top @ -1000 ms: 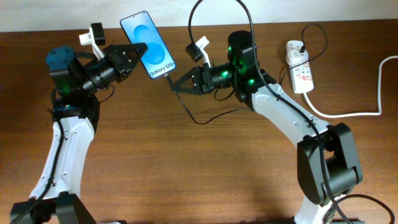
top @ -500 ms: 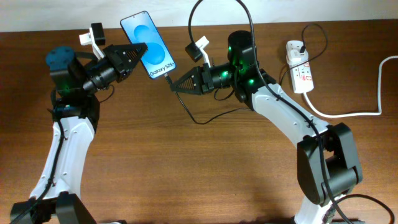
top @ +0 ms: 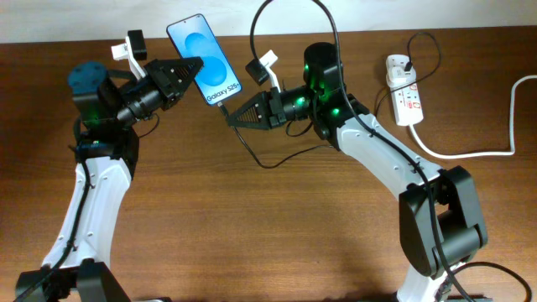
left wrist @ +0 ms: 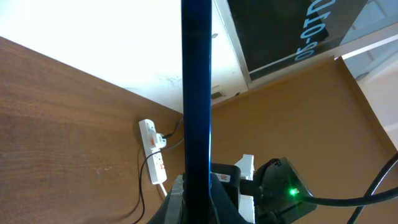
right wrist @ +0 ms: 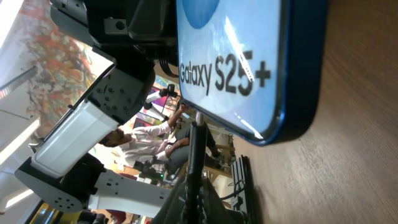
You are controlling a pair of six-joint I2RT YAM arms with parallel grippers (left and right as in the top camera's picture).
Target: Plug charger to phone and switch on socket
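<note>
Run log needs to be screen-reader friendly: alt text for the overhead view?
The left gripper holds the phone, blue screen up, over a wooden table, while the right gripper holds the charger tip at the phone's bottom edge. The white socket lies at the far right of the picture.

Your left arm [top: 92,193] rises from the near table edge with its elbow bent and its wrist aimed right. The left tool [top: 190,69] is clamped on the phone [top: 205,59]. Your right arm [top: 377,157] reaches leftward. The right tool [top: 232,118] pinches the charger [right wrist: 195,146] tip, fingers nearly together, facing the left tool.
</note>
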